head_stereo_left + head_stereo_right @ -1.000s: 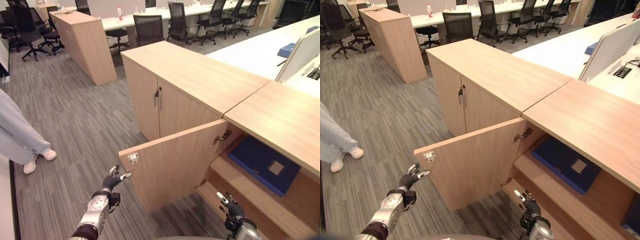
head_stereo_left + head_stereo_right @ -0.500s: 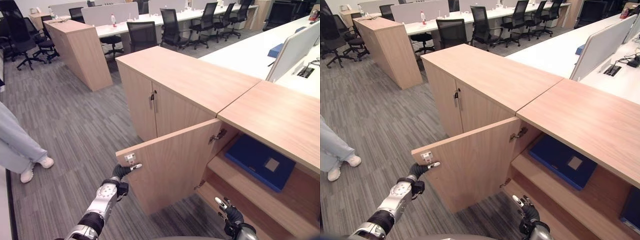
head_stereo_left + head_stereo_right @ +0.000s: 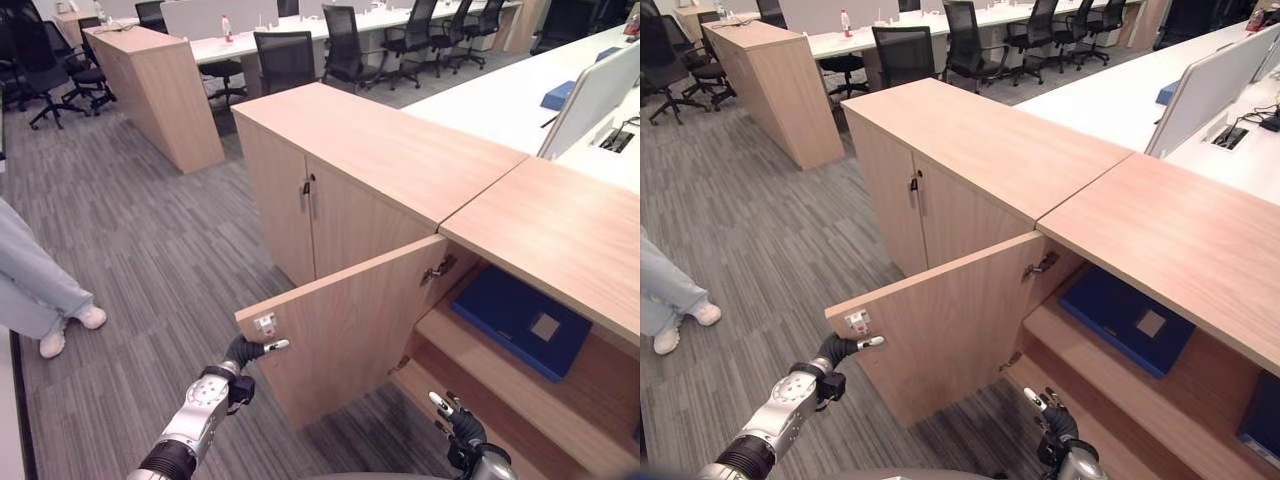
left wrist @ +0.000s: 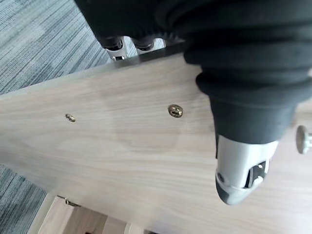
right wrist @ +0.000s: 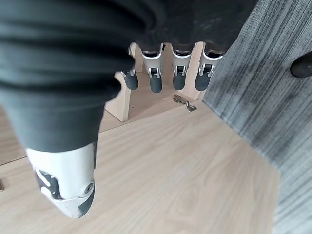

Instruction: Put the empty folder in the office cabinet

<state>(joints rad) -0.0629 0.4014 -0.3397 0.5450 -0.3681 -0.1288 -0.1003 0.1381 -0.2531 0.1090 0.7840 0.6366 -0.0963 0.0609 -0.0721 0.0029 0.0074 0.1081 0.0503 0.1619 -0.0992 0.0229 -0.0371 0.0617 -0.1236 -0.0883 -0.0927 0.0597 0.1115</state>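
**Wood door under our left hand, folder on the shelf**

Wood grain lies close before our left hand (image 3: 243,352), which sits at the free end of the open door (image 3: 350,330). Its fingers reach over the door's outer edge, just below the small metal catch (image 3: 265,322), while the thumb lies against the door's face. We cannot tell whether the fingers are curled round that edge or only resting on it.

Our right hand (image 3: 452,413) hangs low by the front edge of the open cabinet (image 3: 560,225), near the door's hinged end. Its fingers are straight and relaxed, touching nothing, with the grey carpet (image 3: 160,240) beside them.

Past the door, the blue folder (image 3: 522,321) lies flat on the shelf (image 3: 470,345) inside the cabinet, towards the back, under the cabinet's top.

Next along, a second cabinet (image 3: 370,150) has its doors closed.

On the carpet off to our left we see a person's legs (image 3: 40,290) in pale trousers and white shoes.

Farther back stand a separate wooden unit (image 3: 160,90), long white desks (image 3: 300,30) and a row of black office chairs (image 3: 345,45).
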